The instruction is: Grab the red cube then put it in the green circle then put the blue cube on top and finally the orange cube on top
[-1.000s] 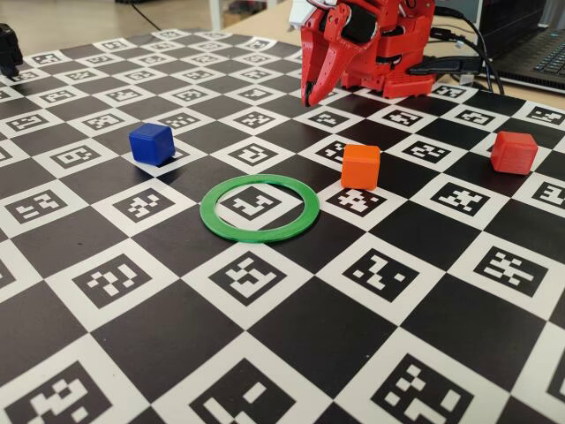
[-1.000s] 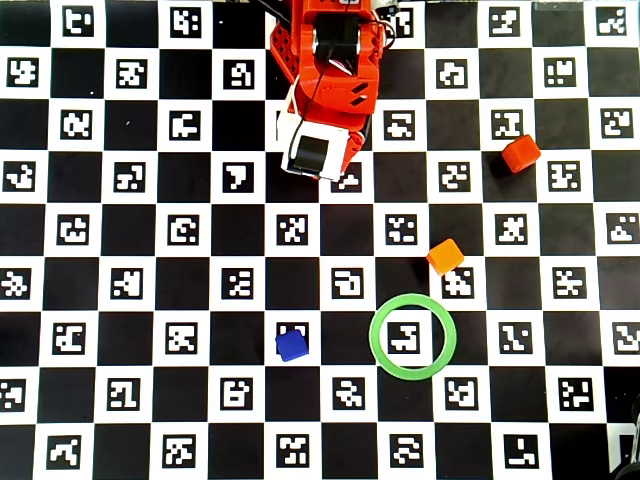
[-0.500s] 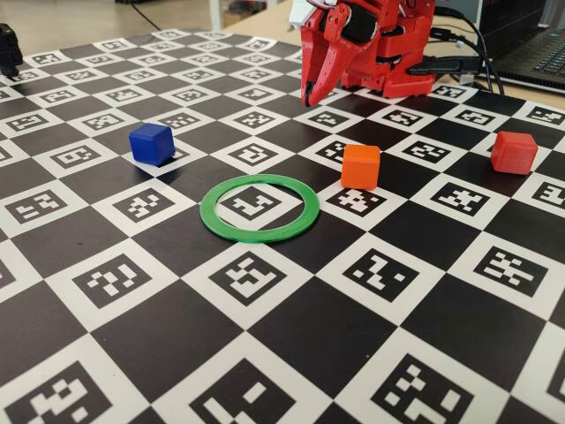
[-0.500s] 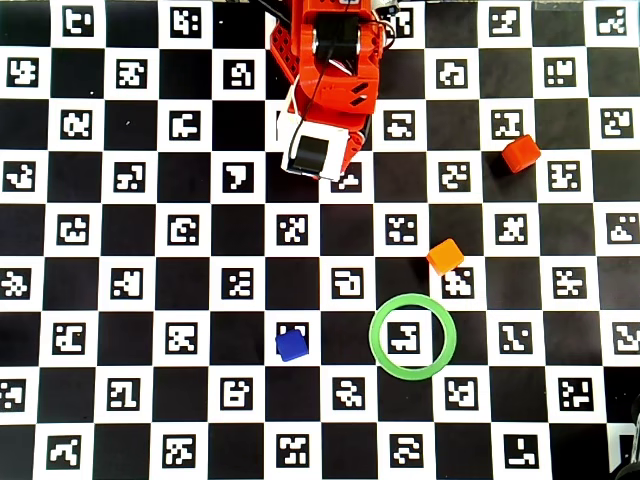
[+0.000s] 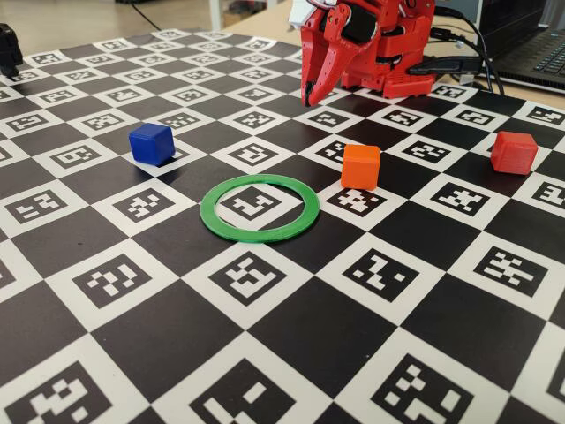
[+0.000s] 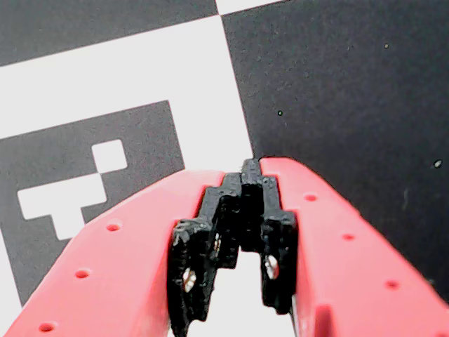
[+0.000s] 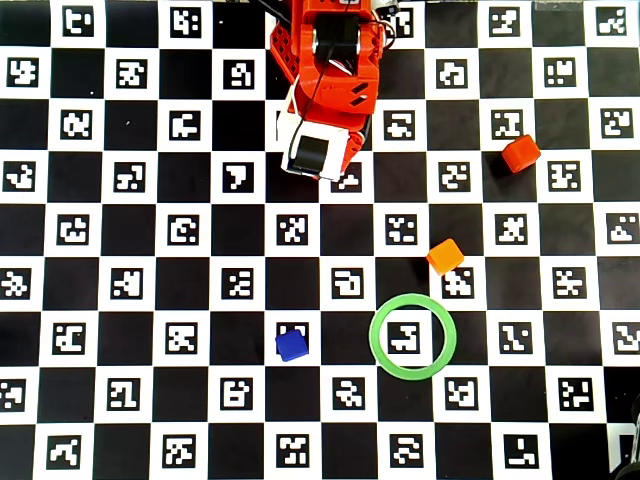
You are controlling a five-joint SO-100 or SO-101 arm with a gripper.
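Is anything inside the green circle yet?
No cube. The green circle encloses only bare board with one printed marker. The red cube, blue cube and orange cube all sit outside it.

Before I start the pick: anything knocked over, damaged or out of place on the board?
Nothing stands out. The red cube, orange cube and blue cube each sit flat and apart on the board, all outside the green circle, which lies flat and empty. The end effector hangs shut near the arm's base, holding nothing.
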